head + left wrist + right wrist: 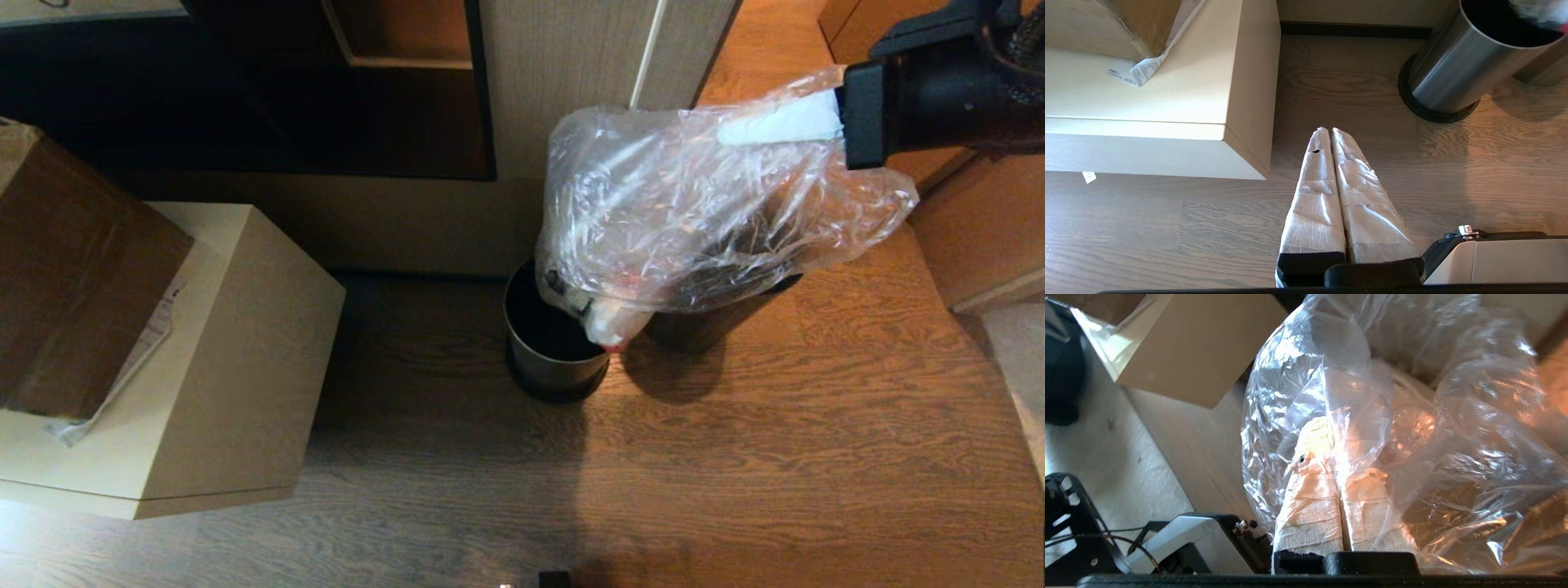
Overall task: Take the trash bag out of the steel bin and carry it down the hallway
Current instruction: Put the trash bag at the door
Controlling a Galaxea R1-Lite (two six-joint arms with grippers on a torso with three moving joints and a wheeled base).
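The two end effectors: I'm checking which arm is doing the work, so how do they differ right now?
The right end effector is shut on the trash bag, holding it up above the steel bin; the left end effector is shut on nothing, hanging over the wooden floor. The right is draped in plastic; the left is bare. Both have pale wrapped fingers pressed together.

the trash bag [694, 212] is clear whitish plastic with bright glints and a speck of red at its low tip. the steel bin [1457, 69] is brushed grey metal with a black base ring and dark inside. the floor [735, 457] is brown wood grain. the box [237, 367] is pale cream, and the carton [73, 269] on it is brown.
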